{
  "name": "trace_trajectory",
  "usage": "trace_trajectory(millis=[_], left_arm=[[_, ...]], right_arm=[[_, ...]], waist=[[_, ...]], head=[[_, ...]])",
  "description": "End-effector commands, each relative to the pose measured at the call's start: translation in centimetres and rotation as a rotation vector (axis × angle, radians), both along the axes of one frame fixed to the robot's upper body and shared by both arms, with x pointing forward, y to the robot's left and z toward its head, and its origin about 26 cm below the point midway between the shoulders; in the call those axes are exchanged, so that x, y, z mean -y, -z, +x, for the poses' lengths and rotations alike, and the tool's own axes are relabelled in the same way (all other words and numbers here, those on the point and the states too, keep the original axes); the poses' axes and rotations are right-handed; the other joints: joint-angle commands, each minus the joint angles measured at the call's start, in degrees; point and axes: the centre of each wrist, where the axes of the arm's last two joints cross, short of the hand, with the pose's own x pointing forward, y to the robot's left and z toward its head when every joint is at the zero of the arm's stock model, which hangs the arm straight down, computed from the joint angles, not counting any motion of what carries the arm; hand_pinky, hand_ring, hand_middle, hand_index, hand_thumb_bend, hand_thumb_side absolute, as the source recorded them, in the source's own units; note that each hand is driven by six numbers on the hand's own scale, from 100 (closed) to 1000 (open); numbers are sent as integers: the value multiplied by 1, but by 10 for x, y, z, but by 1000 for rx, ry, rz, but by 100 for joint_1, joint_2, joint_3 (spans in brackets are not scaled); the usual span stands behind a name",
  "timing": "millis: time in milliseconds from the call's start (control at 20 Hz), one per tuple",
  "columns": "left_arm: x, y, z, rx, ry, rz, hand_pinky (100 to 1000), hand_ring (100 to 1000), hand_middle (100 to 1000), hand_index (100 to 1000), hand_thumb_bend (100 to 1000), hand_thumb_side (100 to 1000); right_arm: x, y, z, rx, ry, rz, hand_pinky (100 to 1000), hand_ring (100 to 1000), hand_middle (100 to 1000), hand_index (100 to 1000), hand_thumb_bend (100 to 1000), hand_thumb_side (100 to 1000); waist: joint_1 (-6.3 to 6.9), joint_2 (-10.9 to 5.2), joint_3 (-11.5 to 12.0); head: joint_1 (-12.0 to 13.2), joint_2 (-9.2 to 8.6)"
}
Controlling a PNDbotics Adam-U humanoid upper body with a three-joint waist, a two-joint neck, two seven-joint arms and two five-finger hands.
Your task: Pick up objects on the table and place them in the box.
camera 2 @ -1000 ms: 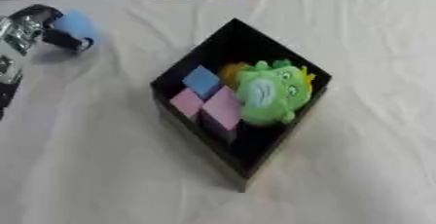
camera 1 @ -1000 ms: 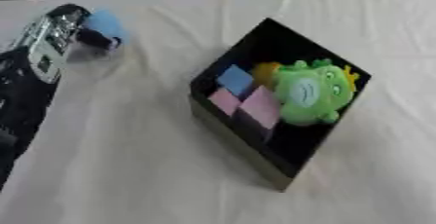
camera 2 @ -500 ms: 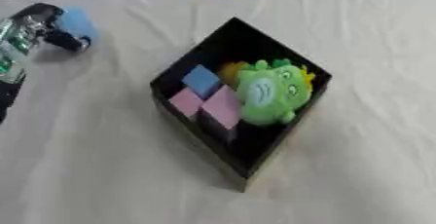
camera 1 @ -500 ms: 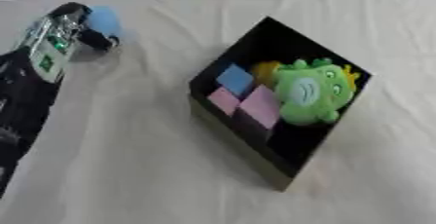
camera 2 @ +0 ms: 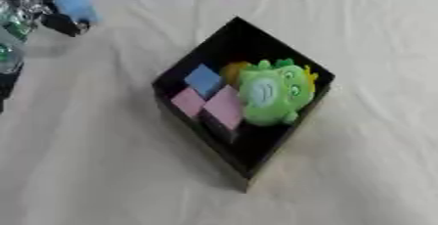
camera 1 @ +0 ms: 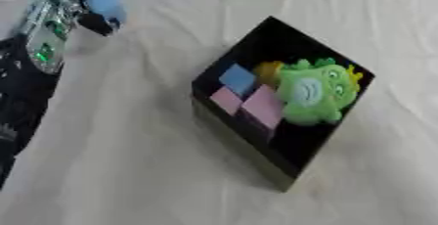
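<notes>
Left hand (camera 1: 81,9), black w/ silver joints, is at the far left, fingers curled round a light blue soft block (camera 1: 104,0). Well to its right, nearer the camera: black square box (camera 1: 224,70) w/ a green plush toy (camera 1: 315,90), blue cube (camera 1: 237,78), two pink cubes (camera 1: 263,106), all on cream cloth-covered table (camera 1: 128,160).

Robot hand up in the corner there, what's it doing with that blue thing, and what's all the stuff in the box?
The left robot hand is at the far left of the table, with its fingers curled around a light blue block. The black box sits in the middle. Inside it already are a green plush toy, a blue block, two pink blocks and something yellow behind the toy. The right hand is not in view.
</notes>
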Motion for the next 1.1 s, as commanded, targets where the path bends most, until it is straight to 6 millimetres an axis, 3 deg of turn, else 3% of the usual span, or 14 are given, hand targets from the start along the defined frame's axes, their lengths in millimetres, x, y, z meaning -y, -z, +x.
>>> trace_trajectory(millis=[50, 350, 650, 800, 900, 1100], left_arm=[[20, -34, -23, 95, 87, 105, 839, 740, 627, 720, 100, 100], [94, -47, -73, 186, 373, 253, 832, 731, 625, 720, 100, 100], [148, -31, -110, 238, 585, 234, 819, 718, 617, 722, 100, 100], [166, -17, -121, 223, 663, 225, 818, 720, 621, 725, 129, 100], [177, -7, -124, 202, 700, 239, 814, 721, 624, 727, 100, 100], [193, 13, -123, 139, 734, 295, 805, 726, 634, 732, 100, 100]], right_arm=[[2, -11, -3, 31, -3, -23, 877, 803, 550, 761, 100, 553], [2, -13, -3, 35, -20, -14, 874, 803, 553, 761, 100, 551], [2, -15, -2, 36, -38, -3, 873, 803, 555, 761, 100, 550], [2, -16, -2, 37, -43, -4, 872, 802, 555, 761, 100, 555], [2, -16, -3, 35, -44, -5, 872, 802, 555, 761, 100, 551], [2, -16, -3, 28, -46, -9, 872, 802, 555, 761, 100, 551]], waist=[[-82, -248, 1], [-161, -400, 12], [-225, -527, 29], [-231, -566, 37], [-216, -589, 52], [-179, -614, 72]], head=[[-53, 71], [-143, 249], [-162, 403], [-173, 451], [-181, 463], [-193, 476]])
